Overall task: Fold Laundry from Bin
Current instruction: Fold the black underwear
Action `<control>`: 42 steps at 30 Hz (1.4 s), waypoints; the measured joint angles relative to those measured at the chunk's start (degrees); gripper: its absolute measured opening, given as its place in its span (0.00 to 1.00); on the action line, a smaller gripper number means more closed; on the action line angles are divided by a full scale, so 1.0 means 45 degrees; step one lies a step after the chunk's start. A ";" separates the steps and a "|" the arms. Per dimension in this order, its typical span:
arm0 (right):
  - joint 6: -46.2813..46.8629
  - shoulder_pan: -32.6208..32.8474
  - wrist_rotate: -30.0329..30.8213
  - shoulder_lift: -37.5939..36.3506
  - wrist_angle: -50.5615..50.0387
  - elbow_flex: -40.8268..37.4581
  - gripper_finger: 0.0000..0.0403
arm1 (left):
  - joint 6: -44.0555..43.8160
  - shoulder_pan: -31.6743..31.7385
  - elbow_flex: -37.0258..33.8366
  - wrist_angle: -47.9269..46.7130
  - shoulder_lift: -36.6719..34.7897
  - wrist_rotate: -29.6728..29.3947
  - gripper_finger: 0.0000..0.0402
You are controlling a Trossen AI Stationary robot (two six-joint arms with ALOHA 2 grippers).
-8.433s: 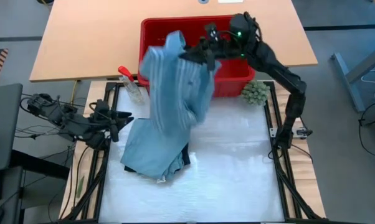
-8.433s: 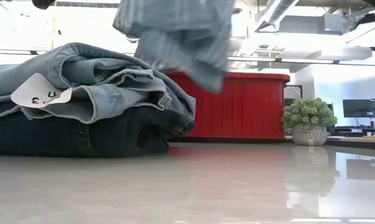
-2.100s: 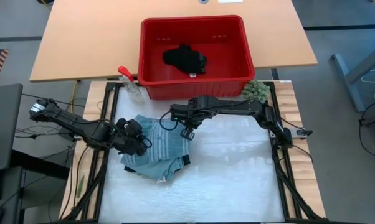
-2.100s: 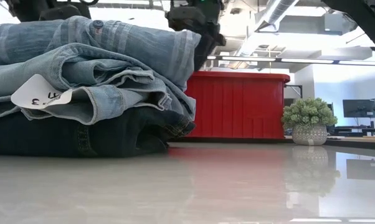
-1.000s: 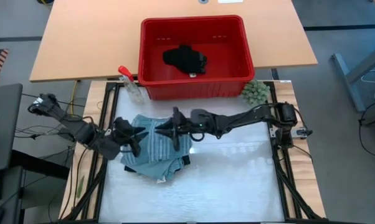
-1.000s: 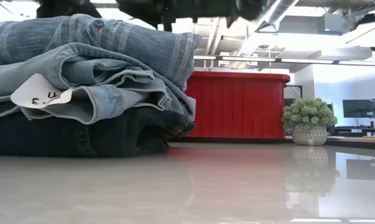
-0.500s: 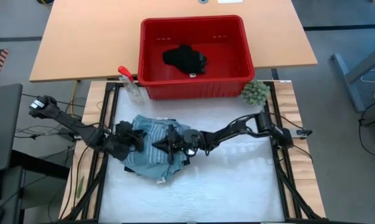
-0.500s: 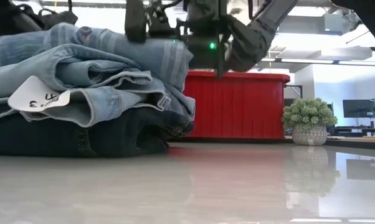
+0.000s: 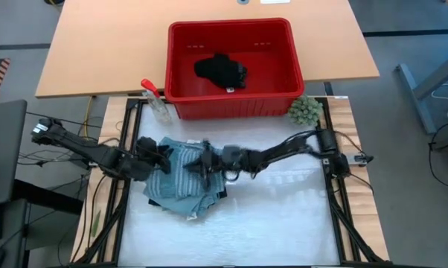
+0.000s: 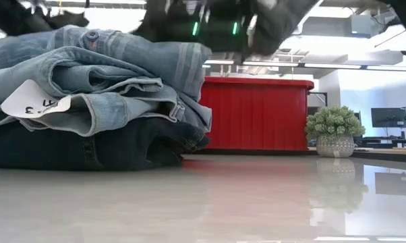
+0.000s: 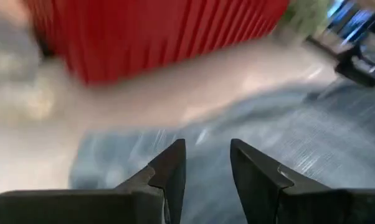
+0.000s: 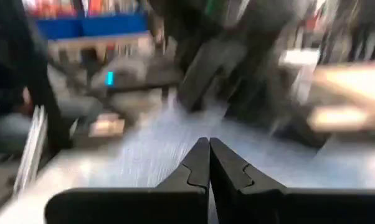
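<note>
Laundry [image 10: 102,101] tag [image 10: 34,104] in low view only, black piece [image 9: 220,69] binned overhead

My right wrist view is smeared; beyond my closed right gripper [image 12: 208,163] only striped cloth reads. In the low view, the laundry [image 10: 95,101] runs off the left edge (both arms cut at the top). The left wrist view blurs too.

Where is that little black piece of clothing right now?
From above, the black piece lies inside the red bin, near its middle, at the table's far side beyond the folded pile.
</note>
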 joint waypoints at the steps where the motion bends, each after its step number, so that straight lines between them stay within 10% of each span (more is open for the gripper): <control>1: -0.0120 -0.0169 0.0007 -0.0575 -0.0267 0.0028 0.08 | 0.0604 0.0000 0.0277 0.0089 -0.0291 -0.0299 0.28; 7: -0.0556 -0.1255 0.0150 -0.3248 -0.3459 0.0032 0.08 | 0.4206 0.0000 0.1331 0.2098 -0.1706 -0.0456 0.28; 14: 0.2016 -0.4676 -0.0392 -0.4741 -0.9737 0.1816 0.08 | 0.6244 0.0229 0.1229 0.4367 -0.1280 0.2474 0.28; 31: 0.0019 -1.1596 -0.3783 0.4034 -1.6930 1.3226 0.29 | 0.1970 0.3416 0.1218 0.5754 0.2950 0.3718 0.28; 42: -0.1587 -1.2416 -0.3013 0.5900 -1.7285 1.3224 0.72 | 0.0409 0.3593 0.1224 0.6124 0.3259 0.3291 0.28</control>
